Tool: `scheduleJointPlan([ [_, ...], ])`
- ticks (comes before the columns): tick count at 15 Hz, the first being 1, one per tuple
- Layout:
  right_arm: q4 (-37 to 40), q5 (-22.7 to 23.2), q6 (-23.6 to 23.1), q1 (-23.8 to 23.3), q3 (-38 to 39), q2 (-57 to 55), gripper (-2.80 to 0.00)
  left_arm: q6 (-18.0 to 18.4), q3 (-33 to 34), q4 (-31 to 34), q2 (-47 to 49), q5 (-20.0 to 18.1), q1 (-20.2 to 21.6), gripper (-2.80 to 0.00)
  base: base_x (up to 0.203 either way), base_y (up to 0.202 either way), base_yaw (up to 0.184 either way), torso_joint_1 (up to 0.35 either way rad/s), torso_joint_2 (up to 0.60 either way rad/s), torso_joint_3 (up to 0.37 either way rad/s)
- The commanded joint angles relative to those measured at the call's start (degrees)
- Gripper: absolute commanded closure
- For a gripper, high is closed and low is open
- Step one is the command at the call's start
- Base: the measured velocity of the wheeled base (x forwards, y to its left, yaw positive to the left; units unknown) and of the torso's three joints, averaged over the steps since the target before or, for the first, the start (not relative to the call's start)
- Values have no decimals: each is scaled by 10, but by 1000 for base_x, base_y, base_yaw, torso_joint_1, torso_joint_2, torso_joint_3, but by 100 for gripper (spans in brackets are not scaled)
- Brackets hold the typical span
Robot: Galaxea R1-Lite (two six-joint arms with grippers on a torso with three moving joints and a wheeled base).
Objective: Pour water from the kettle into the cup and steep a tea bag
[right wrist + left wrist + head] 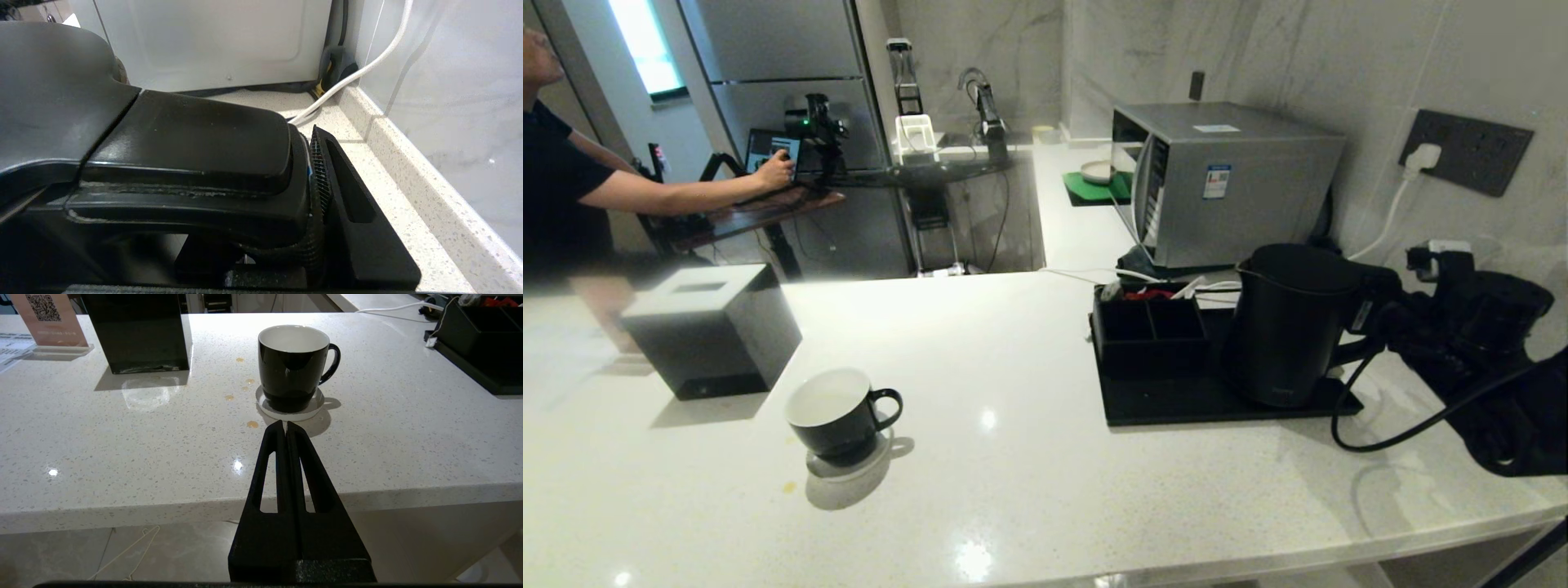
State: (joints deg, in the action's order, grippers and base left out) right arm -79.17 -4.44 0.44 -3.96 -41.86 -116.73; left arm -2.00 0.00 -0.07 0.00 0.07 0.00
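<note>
White speckled stone bench (1045,367) carries the tall matte-black kettle (1286,327); right claw (314,179) pinches its handle. Left claw (286,426), pressed together, faces the glossy black cup (292,371).

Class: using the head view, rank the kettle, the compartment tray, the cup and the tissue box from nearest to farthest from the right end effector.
1. Kettle: its handle is in the right end effector.
2. Compartment tray: just left of the kettle.
3. Cup: mid-counter, on a coaster.
4. Tissue box: far left.
</note>
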Motion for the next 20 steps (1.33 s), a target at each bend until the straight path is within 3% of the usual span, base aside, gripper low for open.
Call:
scheduleJointPlan([
  [1, -5, 0, 0, -1, 6, 13, 0, 0, 0, 0, 1, 0, 0, 0, 0, 0, 0, 0, 0, 0],
  [20, 12, 0, 11, 4, 75, 102, 0, 0, 0, 0, 1, 0, 0, 0, 0, 0, 0, 0, 0, 0],
])
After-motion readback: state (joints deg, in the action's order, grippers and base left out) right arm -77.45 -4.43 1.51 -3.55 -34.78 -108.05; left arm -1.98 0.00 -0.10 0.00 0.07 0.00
